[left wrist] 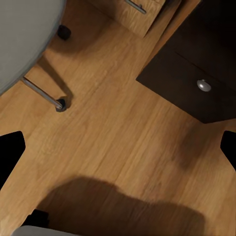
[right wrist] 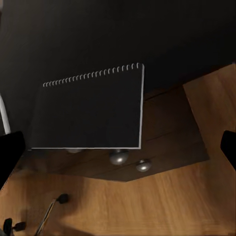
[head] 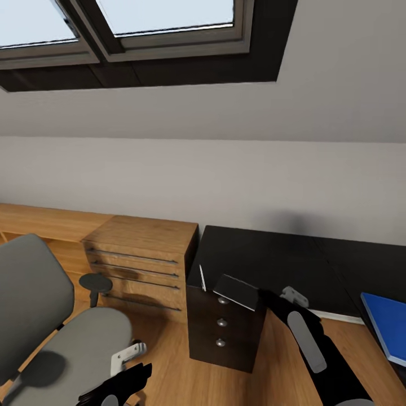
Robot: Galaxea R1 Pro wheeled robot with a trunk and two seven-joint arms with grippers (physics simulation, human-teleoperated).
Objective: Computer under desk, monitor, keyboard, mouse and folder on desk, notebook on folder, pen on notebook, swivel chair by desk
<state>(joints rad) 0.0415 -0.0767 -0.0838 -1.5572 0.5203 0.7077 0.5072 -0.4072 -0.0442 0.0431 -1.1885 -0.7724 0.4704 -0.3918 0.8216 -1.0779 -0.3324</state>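
The dark spiral notebook [head: 237, 292] lies at the centre of the frame on the black desk [head: 270, 259], overhanging its drawer unit [head: 224, 332]. The white pen [head: 202, 277] lies just left of the notebook. The right gripper [head: 285, 299] hovers wide open beside it. The blue folder [head: 389, 324] rests at the right edge, the swivel chair [head: 51, 327] at lower left. The left gripper [head: 131, 356] is open above the floor [left wrist: 118, 142].

You're in an attic bedroom set up as a home workspace — a sloped ceiling with skylights [head: 118, 22], plank wood floor [left wrist: 123, 142], a black tabletop [head: 270, 259] with its drawer unit [head: 225, 327], a wooden dresser [head: 141, 259], and a grey swivel chair [head: 51, 327].
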